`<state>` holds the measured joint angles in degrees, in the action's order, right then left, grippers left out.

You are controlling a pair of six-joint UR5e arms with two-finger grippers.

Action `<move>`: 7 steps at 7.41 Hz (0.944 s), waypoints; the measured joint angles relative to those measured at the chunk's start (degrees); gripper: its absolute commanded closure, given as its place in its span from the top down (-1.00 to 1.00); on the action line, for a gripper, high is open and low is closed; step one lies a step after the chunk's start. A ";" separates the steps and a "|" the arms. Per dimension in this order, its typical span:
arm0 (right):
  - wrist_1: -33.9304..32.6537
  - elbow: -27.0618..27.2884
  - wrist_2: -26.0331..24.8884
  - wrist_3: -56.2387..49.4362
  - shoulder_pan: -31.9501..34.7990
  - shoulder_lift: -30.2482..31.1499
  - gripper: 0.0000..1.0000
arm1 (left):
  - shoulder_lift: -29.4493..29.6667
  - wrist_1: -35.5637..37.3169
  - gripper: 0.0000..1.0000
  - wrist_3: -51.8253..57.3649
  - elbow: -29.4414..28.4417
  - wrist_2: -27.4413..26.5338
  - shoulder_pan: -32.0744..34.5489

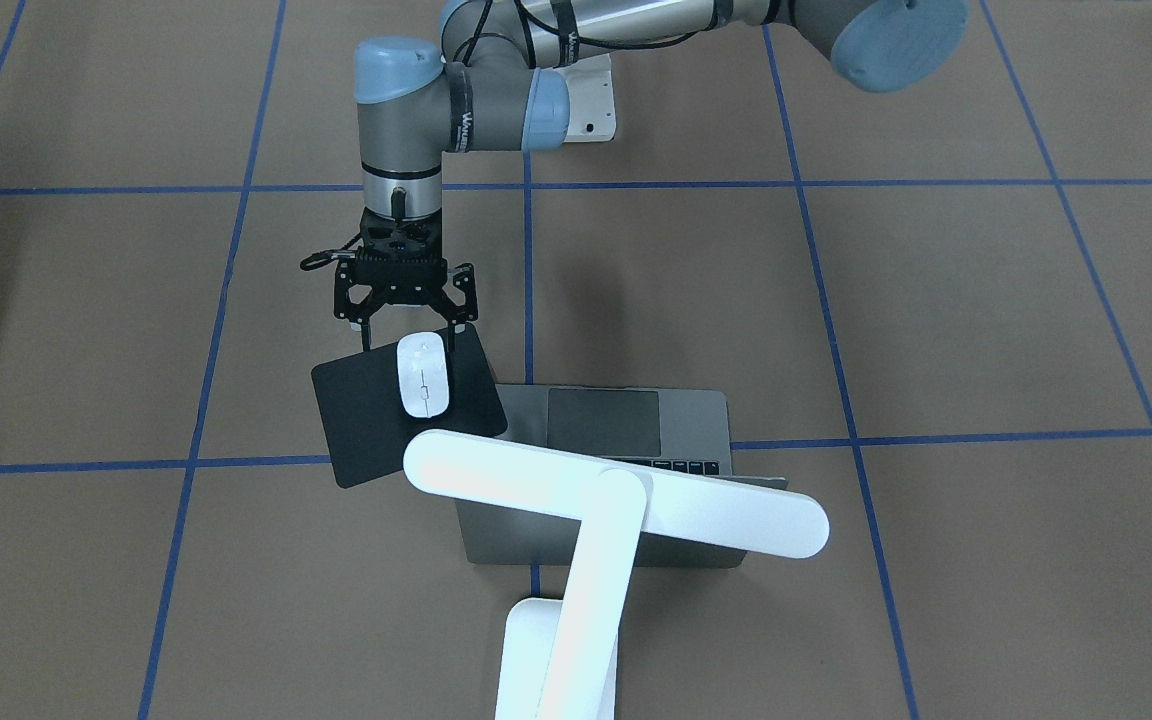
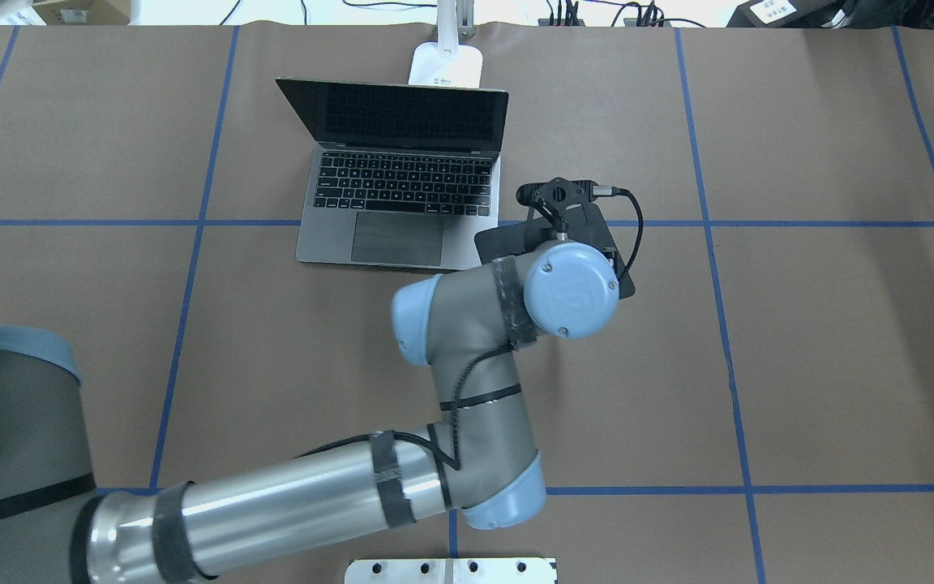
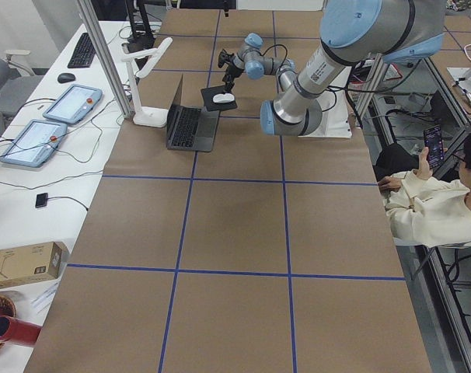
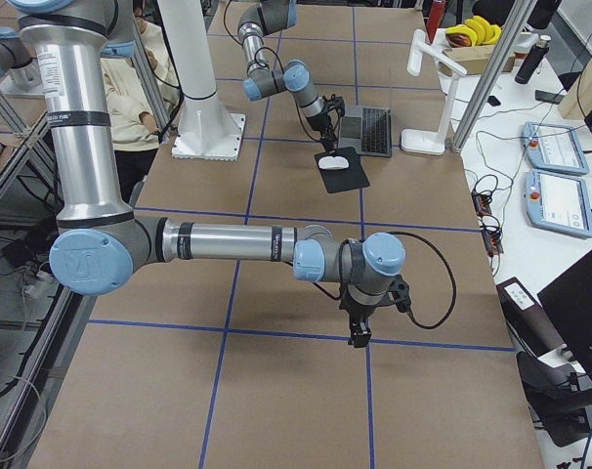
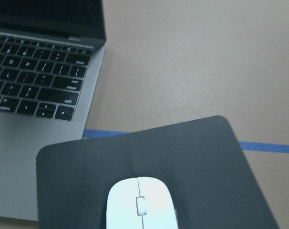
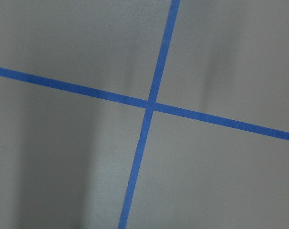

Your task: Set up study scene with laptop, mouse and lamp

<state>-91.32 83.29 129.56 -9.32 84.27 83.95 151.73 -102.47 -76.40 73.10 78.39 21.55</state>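
Front view, left gripper (image 1: 411, 343) spread wide, fingers flanking robot-side end of mouse (image 1: 423, 375), mouse on black mat (image 1: 361, 425) beside open laptop (image 1: 636, 420), overhead view, lamp (image 2: 444, 63) base just behind laptop lid, right-side view, right gripper (image 4: 359, 335) well apart above table (image 4: 276, 391), cannot tell its grip

White mouse (image 1: 423, 388); black mat (image 1: 361, 425); grey laptop (image 2: 325, 243), dark keys; white lamp (image 1: 726, 512); brown table (image 1: 986, 300), blue grid tape (image 1: 936, 184).
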 measured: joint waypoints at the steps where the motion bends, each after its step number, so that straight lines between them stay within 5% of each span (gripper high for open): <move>1: 0.00 -0.09 0.01 0.01 0.18 -0.01 1.00 | -4.54 5.20 0.98 1.99 9.36 3.25 1.66; 4: 0.00 -0.23 0.15 0.01 1.36 0.20 1.00 | -17.56 21.18 0.98 10.63 32.93 15.88 9.28; 7: 0.00 -0.16 0.21 -0.12 3.00 0.33 1.00 | -28.56 25.43 0.98 22.82 38.17 27.20 19.85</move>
<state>-91.32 83.13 129.76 -9.45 87.27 84.28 123.18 -77.03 -53.57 111.26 105.59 41.39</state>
